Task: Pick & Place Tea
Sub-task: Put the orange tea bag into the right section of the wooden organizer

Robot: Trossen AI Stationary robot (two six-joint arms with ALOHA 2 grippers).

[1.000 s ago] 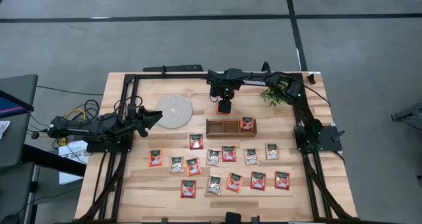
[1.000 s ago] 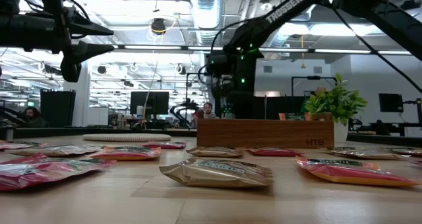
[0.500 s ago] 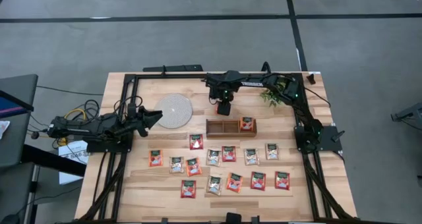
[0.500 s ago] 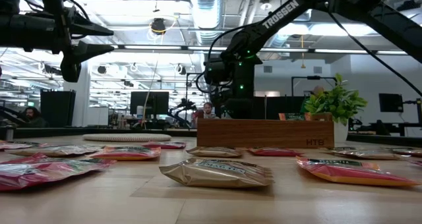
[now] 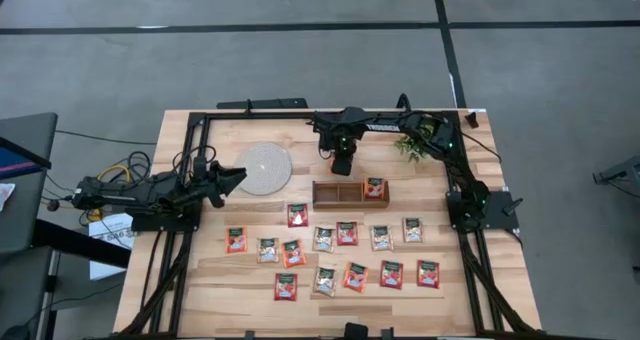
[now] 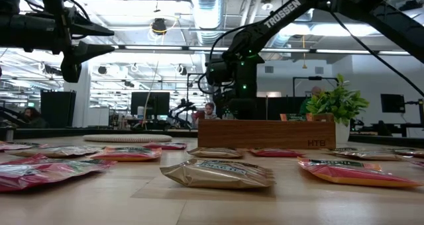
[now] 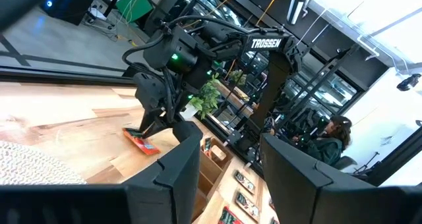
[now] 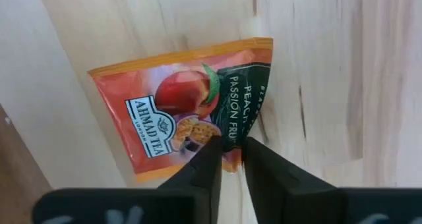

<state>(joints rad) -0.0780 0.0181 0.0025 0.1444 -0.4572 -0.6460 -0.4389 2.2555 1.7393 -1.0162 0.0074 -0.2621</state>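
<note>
An orange tea sachet (image 8: 184,112) lies on the wood behind the brown tray (image 5: 337,193), and my right gripper (image 8: 228,159) stands over it, shut on its edge. The left wrist view shows the same sachet (image 7: 141,140) under that gripper (image 7: 150,126). Another orange sachet (image 5: 375,188) sits in the tray's right compartment. Several red-orange and pale sachets (image 5: 347,232) lie flat in rows on the near half of the table. My left gripper (image 5: 236,178) hovers open at the table's left, beside the round disc (image 5: 262,168). My right gripper pinches the sachet's dark-band edge (image 8: 232,137) between its two fingers, near one corner. The fingers come from above, pointing down. The rest of the sachet lies on the table.
A small green plant (image 5: 412,145) stands at the far right, close to the right arm. The black frame rails (image 5: 190,180) run along the table's left, far and right sides. Bare wood lies between the disc and the tray.
My right gripper has come down onto the orange sachet behind the tray and closed its fingers on its edge; in the high view the sachet is now mostly covered by the gripper. The sachet has stayed where it was.
</note>
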